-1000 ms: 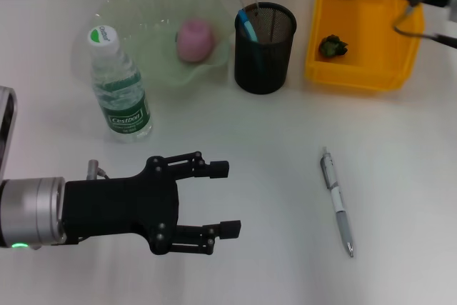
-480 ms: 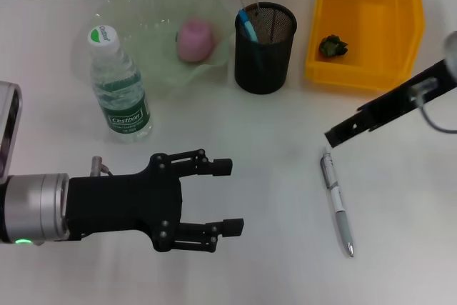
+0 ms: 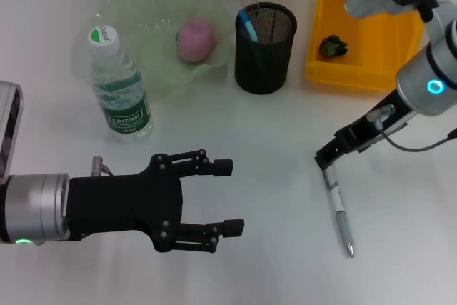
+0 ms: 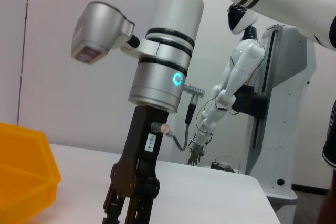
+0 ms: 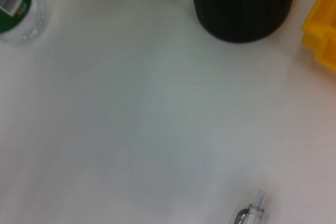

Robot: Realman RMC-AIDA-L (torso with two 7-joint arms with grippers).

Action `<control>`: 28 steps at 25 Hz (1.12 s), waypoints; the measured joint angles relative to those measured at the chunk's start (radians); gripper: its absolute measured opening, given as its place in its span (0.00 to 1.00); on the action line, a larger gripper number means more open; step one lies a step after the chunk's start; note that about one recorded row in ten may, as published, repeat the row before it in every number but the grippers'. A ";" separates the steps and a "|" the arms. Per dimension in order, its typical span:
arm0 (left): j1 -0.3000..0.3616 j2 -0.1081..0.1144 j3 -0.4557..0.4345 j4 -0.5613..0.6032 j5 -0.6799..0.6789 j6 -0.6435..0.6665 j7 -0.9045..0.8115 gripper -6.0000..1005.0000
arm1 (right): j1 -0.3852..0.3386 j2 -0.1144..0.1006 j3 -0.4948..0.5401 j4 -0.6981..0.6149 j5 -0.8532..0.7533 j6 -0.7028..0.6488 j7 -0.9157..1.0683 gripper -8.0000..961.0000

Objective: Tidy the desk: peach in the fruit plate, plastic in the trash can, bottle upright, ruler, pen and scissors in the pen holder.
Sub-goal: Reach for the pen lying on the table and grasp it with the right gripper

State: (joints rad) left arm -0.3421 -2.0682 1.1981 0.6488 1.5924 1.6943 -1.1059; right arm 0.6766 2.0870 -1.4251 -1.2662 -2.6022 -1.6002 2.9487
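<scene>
Since half a second ago your right gripper (image 3: 326,159) has dropped from beside the yellow bin to the top end of the pen (image 3: 339,207), its tip just above or touching the clip end; its fingers are spread. That single silver pen lies flat on the white desk (image 3: 271,126), well apart from the black mesh pen holder (image 3: 264,48).

Your left gripper (image 3: 221,198) hovers low over the near left of the desk with its two fingers spread wide, gripping nothing, and it has hardly shifted.

Count one water bottle (image 3: 118,87), standing upright with a green-and-white cap; its green label reads "Cestbon". Behind it sits one pale green fruit plate (image 3: 136,16) with one pink peach (image 3: 196,39) in it. The pen holder already carries a blue-tipped item and thin metal handles. One yellow bin (image 3: 364,69) holds one dark crumpled scrap (image 3: 333,46).

From the left wrist camera you see the right arm (image 4: 160,72) with a lit blue ring, a plain white wall, and another white robot arm on a stand (image 4: 231,87) farther back.
</scene>
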 joint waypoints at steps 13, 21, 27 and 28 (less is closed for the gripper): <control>0.000 0.000 0.000 -0.005 0.001 -0.004 0.001 0.83 | 0.007 0.001 -0.044 0.097 -0.006 0.057 0.005 0.82; 0.003 0.001 0.000 -0.006 0.002 -0.004 0.002 0.83 | 0.023 0.001 -0.071 0.138 -0.006 0.090 0.006 0.78; 0.008 0.000 0.000 -0.006 0.001 -0.004 0.003 0.83 | 0.029 0.001 -0.080 0.142 -0.007 0.097 0.007 0.74; 0.008 0.000 0.000 -0.006 0.001 -0.004 0.003 0.83 | 0.029 0.001 -0.080 0.142 -0.007 0.097 0.007 0.73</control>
State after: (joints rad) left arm -0.3338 -2.0678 1.1980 0.6427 1.5938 1.6904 -1.1029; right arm 0.7059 2.0878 -1.5055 -1.1245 -2.6092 -1.5032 2.9558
